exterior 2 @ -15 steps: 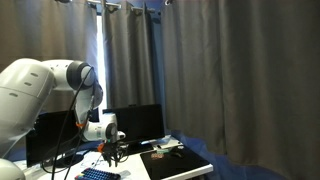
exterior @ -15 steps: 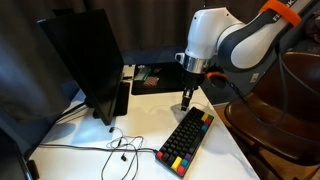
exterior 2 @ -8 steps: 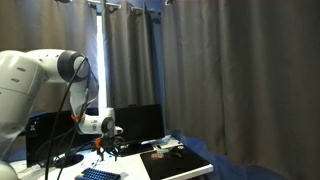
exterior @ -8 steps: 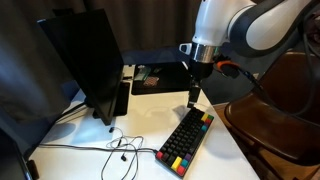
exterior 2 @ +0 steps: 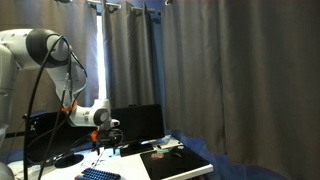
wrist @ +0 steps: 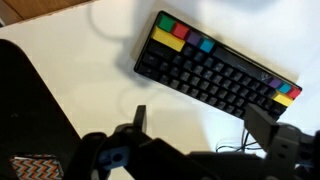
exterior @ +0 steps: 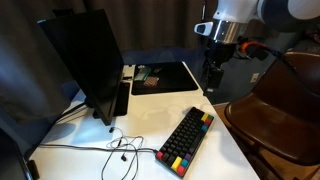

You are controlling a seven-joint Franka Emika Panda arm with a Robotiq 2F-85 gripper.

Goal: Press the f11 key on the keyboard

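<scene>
The black keyboard (exterior: 187,140) lies slantwise on the white table (exterior: 150,125), with red, yellow, green and blue keys at its ends. In the wrist view the keyboard (wrist: 215,72) sits well below the camera, and individual key labels are too small to read. My gripper (exterior: 213,80) hangs in the air above the table's far right part, clear of the keyboard. Its two fingers (wrist: 140,115) stand wide apart, open, with only white table and a bit of cable between them. In an exterior view the gripper (exterior 2: 108,146) is above the keyboard (exterior 2: 98,174).
A dark monitor (exterior: 85,65) stands at the left. A flat black desk mat (exterior: 165,76) lies at the back. Thin cables (exterior: 120,150) trail over the table's front. A brown chair (exterior: 280,120) is close to the right edge.
The gripper has risen off the keyboard's far end and moved up and toward the right. Its jaws have gone from partly closed to wide open.
</scene>
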